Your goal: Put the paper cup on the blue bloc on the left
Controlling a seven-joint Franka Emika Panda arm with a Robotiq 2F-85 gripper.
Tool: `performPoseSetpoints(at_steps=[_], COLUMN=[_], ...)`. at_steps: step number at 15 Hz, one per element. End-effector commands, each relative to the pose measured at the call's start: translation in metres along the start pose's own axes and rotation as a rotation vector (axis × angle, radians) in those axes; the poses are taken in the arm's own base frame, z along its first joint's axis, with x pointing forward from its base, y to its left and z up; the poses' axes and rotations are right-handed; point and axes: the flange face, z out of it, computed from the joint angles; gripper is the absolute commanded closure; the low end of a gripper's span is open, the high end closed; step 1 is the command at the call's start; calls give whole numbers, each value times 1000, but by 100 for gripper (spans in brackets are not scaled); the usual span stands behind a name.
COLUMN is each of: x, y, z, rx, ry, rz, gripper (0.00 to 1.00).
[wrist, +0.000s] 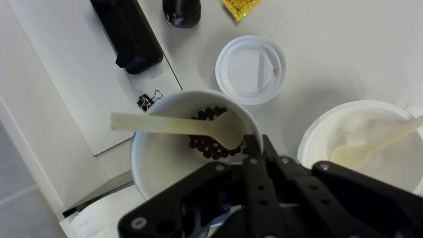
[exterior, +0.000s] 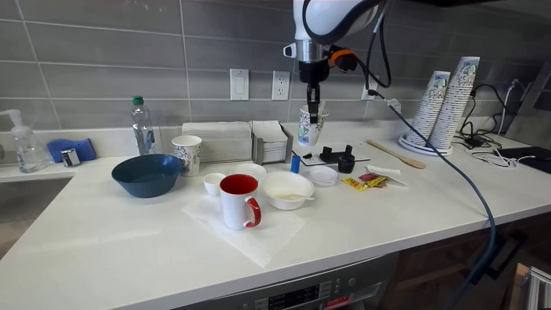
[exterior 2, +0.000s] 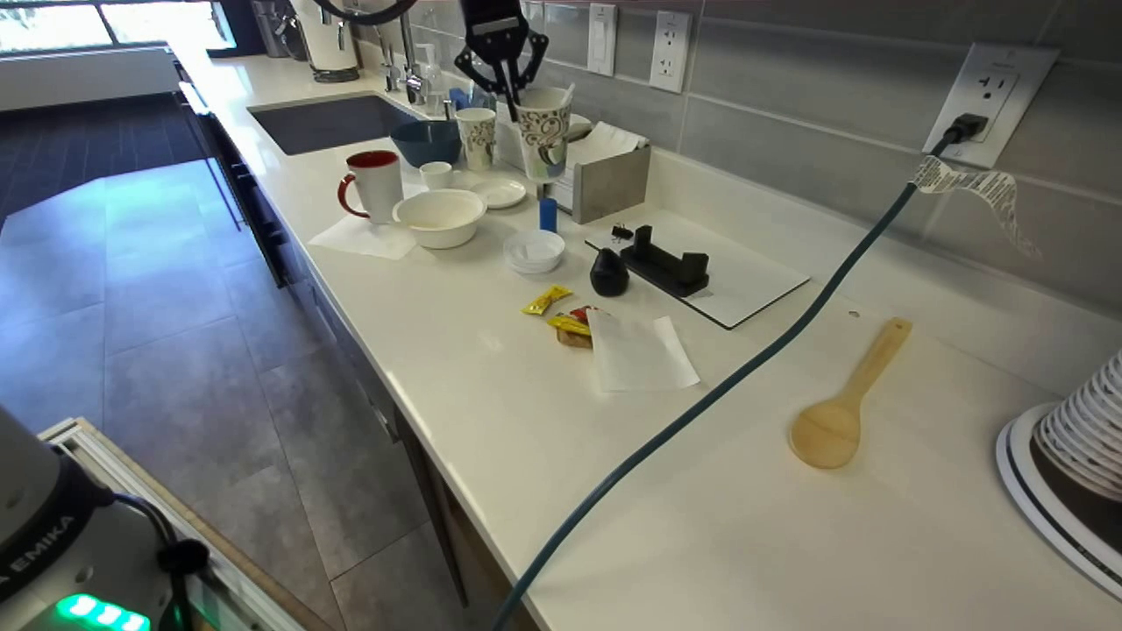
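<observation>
The pincer [wrist: 260, 142] pinched the near side of a patterned paper cup [exterior: 311, 134], its fingers [wrist: 253, 147] gripping the wall from inside and out. The cup hung roughly upright, clear of the desk [exterior: 150, 245], with a pale spoon [wrist: 172, 125] leaning over its rim and dark, bean-like bits [wrist: 200, 146] at the bottom. The blue block [exterior: 295, 164] stood on the desk, lower than the cup and apart from it; in an exterior view it was also to the cup's left. Just right of the block lay a pile of white lids [exterior: 323, 176]. Farther right, a white board [exterior 2: 754, 285] carried a black stand [exterior 2: 663, 267], with yellow packets [exterior: 355, 184] on its near side. To the left and nearer, a white bowl [exterior: 275, 202] held another spoon [exterior: 297, 197]; beside it a white mug with a red handle [exterior: 236, 211] stood on a paper sheet [exterior: 262, 247], a small white cup [exterior: 212, 186] just to its far left. Farther left, a second patterned cup [exterior: 187, 159] stood near a dark-blue bowl [exterior: 144, 187]. Toward the right end were a wooden spoon [exterior 2: 837, 419] and two tall cup stacks [exterior: 457, 99].
</observation>
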Motion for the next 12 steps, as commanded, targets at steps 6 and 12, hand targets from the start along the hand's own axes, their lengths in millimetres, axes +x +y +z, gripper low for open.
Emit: performPoseSetpoints(at_steps=[6, 12], x=[35, 54], y=[10, 12], z=[6, 20], rx=[4, 20], ry=[-64, -84], rz=[-4, -12], gripper=[99, 99])
